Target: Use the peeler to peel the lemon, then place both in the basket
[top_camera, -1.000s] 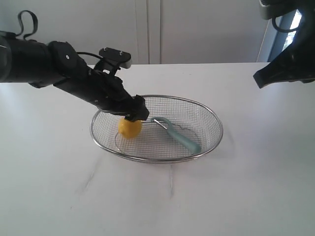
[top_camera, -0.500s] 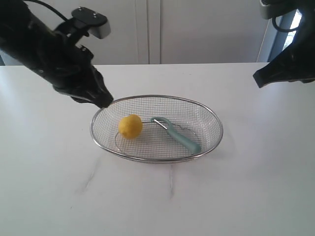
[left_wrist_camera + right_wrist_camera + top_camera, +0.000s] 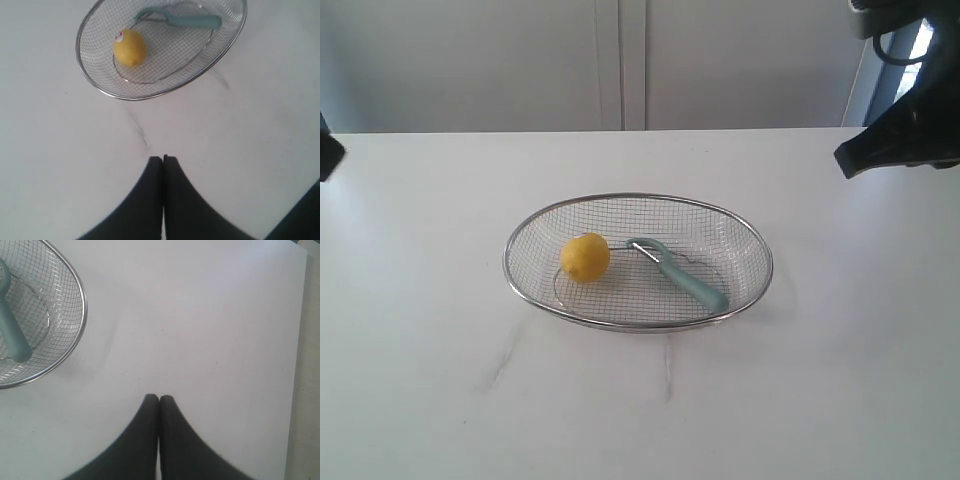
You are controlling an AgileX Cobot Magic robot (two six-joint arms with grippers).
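Basket, oval silver wire mesh, at centre of exterior view: round yellow lemon inside left, teal-handled peeler inside right, apart. Left wrist view: left gripper clenched, empty. Right wrist view: right gripper likewise.

Small sticker on the lemon, its print illegible.
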